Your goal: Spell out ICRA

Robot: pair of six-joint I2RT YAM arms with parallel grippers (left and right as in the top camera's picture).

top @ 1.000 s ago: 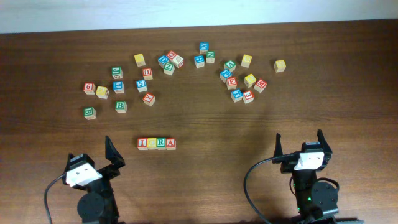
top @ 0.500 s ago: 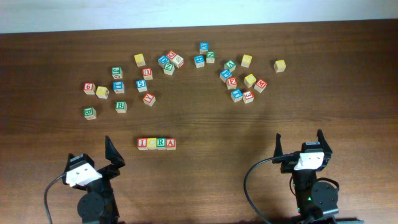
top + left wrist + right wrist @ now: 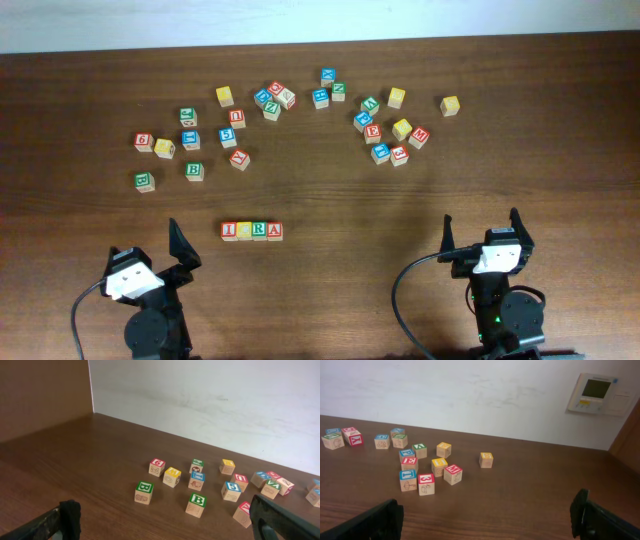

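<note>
Left tool (image 3: 148, 248), right tool (image 3: 482, 232) — agape, free

Right gripper (image 3: 484, 512) gapes before scattered alphabet cubes (image 3: 452, 474)

Spare cubes are sitting scattered over the far half of the tabletop (image 3: 330, 190).

Left bunch: red 6 cube (image 3: 144, 141) is lying just beside a yellow cube (image 3: 165, 148). Green B cube (image 3: 144, 181) and second green B cube (image 3: 194, 171) are sitting nearest the front, apart from each other.

Top centre: blue, red and green cubes are crowding together (image 3: 273, 98).

Right bunch: red E cube (image 3: 373, 132) and red M cube (image 3: 419, 136) are flanking another yellow cube (image 3: 402, 128). Lone yellow cube (image 3: 450, 105) is sitting apart, further right.

White wall (image 3: 470, 395) is running behind the tabletop, with a control panel (image 3: 596, 393) hanging on it. Brown partition (image 3: 40, 395) is closing off the far left.
</note>
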